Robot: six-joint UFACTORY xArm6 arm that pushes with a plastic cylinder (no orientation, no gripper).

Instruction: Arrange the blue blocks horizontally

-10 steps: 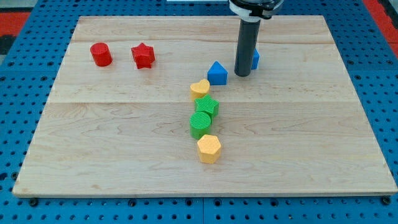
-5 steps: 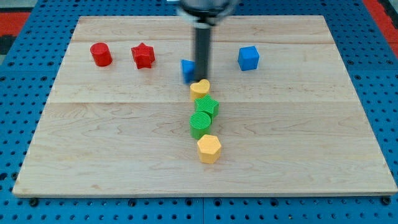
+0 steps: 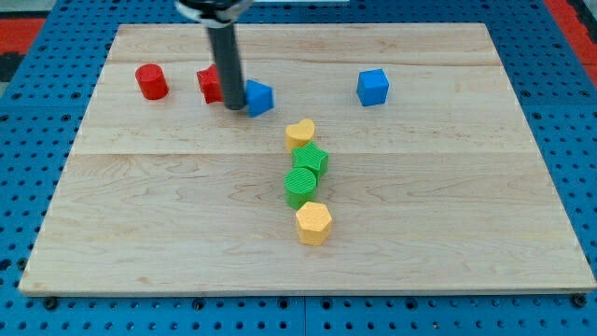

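Note:
A blue triangular block [image 3: 259, 97] lies left of the board's middle near the view's top. A blue cube [image 3: 372, 87] lies to its right, at about the same height in the view. My tip [image 3: 234, 106] stands right against the left side of the blue triangular block, between it and a red star block [image 3: 209, 84] that the rod partly hides.
A red cylinder [image 3: 150, 81] sits at the upper left. A column runs down the middle: yellow heart block [image 3: 300, 133], green star-like block [image 3: 312, 160], green round block [image 3: 300, 187], yellow hexagonal block [image 3: 313, 222]. The wooden board [image 3: 140, 233] lies on a blue pegboard.
My tip has swept left from beside the blue cube. The blue triangular block has moved left and slightly up, from near the yellow heart to beside the red star. The cube stayed.

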